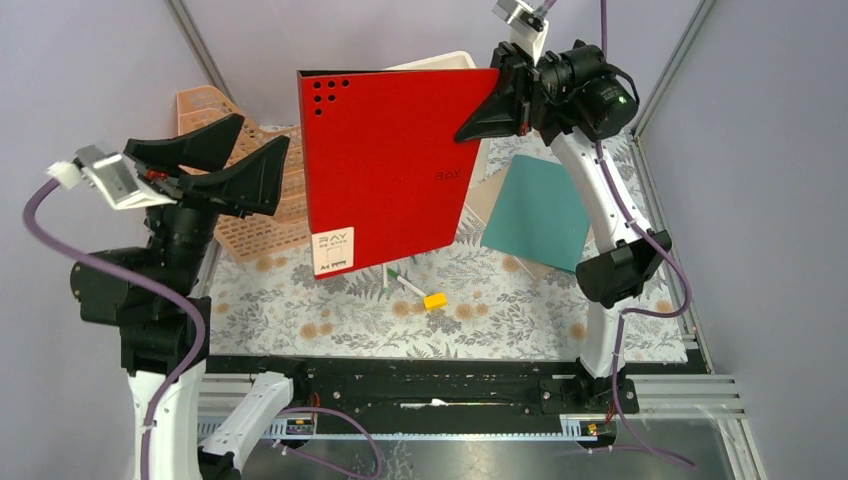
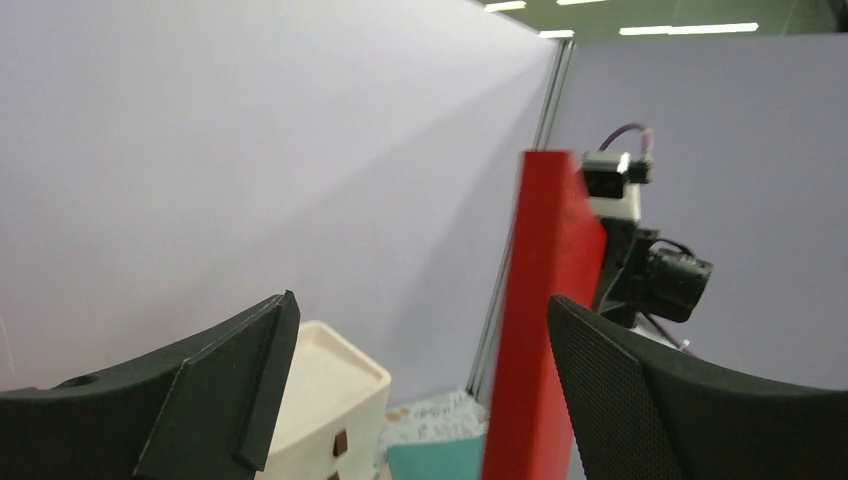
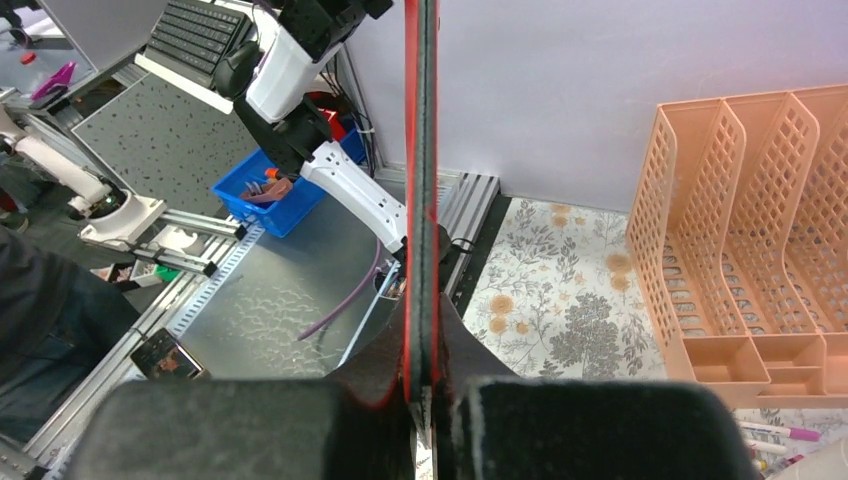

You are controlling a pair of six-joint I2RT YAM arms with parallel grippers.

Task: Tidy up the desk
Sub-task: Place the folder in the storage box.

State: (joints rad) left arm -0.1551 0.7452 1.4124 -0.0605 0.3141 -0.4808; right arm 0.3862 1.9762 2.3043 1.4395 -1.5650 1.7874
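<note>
The desk (image 1: 330,320) is covered in pale floral cloth. A big red folder (image 1: 385,175) hangs upright above it, with my right gripper (image 1: 482,112) shut on its upper right edge. In the right wrist view the folder (image 3: 421,180) runs edge-on between the closed fingers of the right gripper (image 3: 425,335). My left gripper (image 1: 262,133) is open and empty, raised left of the folder and above the orange file rack (image 1: 250,205). From the left wrist, the left gripper (image 2: 420,305) is wide open with the folder's spine (image 2: 535,340) just inside the right finger (image 2: 680,400), apart from it.
A teal notebook (image 1: 535,210) lies at the right under the right arm. Pens (image 1: 402,280) and a yellow eraser (image 1: 435,300) lie below the folder. A white drawer unit (image 2: 320,400) stands at the back. The orange rack (image 3: 740,250) has several slots.
</note>
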